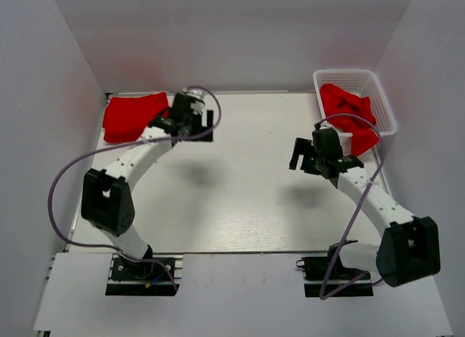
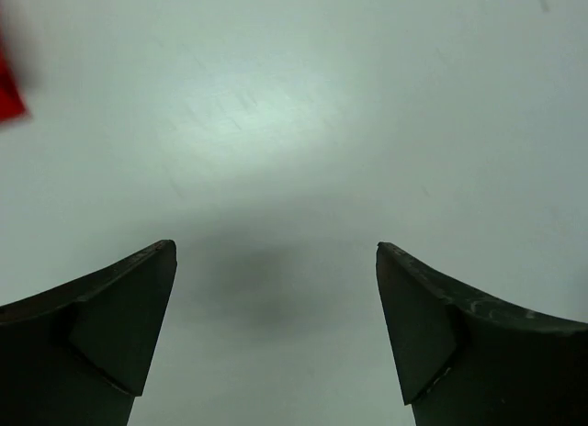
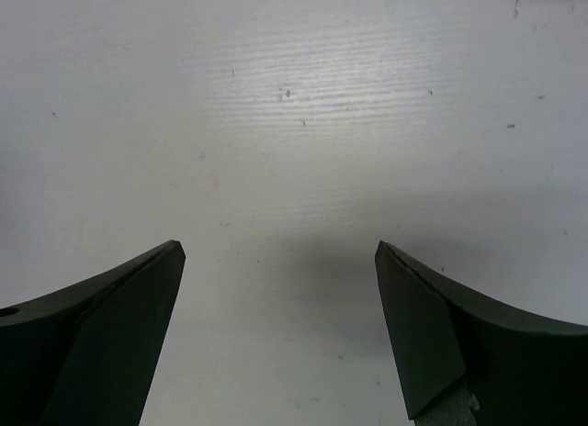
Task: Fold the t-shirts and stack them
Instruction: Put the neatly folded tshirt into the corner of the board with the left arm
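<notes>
Standing over the smooth white tabletop, I see soft bright red cloth t-shirts in two places. One is a flat, roughly squared pile at the far left corner. The other is a crumpled heap inside the white plastic lattice basket at the far right corner. How many shirts lie in each I cannot tell.

The left gripper hangs just beside the pile, and the right gripper hangs near the basket. Both have their dark, matte, wedge-shaped fingers spread wide apart with only bare tabletop between them.

Only the overhead view shows the basket and both lots of cloth. The left wrist view catches one blurred red sliver at its left edge, and the right wrist view shows a fine grain in the tabletop. That makes two arms, one basket and two red heaps.
</notes>
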### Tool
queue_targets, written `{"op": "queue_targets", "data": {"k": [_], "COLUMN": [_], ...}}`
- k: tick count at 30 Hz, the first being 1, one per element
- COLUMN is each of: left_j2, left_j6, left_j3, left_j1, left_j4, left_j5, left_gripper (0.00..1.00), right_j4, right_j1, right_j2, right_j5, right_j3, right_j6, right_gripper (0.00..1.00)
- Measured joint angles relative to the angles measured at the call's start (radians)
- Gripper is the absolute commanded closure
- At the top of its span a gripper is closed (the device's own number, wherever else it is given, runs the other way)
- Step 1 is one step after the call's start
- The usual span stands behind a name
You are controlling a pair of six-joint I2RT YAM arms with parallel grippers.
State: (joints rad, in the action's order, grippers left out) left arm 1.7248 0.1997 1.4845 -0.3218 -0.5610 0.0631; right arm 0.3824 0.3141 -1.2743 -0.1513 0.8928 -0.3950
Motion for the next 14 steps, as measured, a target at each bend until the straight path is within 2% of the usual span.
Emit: {"op": "queue_targets", "data": {"k": [3,5,10,14], "left_j2": [-0.142,-0.189,-0.204,-0.270], "left_j6": [0.091,0.147,0.245,0.274], "left_j3": [-0.164,-0.211,-0.259,-0.311], "left_j1": [-0.173,-0.233,-0.285,-0.315], "left_j4": [-0.027,-0.059,-0.117,-0.124], "left_j5": [0.055,0.101,0.193,0.243], "left_gripper": [0.00,0.00,0.00,0.00], "right_j4": [-0.004,-0.028,-0.079,-0.098], "right_j1": [0.000,0.000,0.000,0.000], "right_j2": [0.105,0.176,0.335,0.389], "right_j5": [0.021,0.036,0.086,0.106], "right_j3": [-0.078,-0.129,-0.247,-0.268], "right_j6": [-0.003,-0.006,-0.012,-0.010], "right_gripper": [0.10,0.10,0.10,0.10]}}
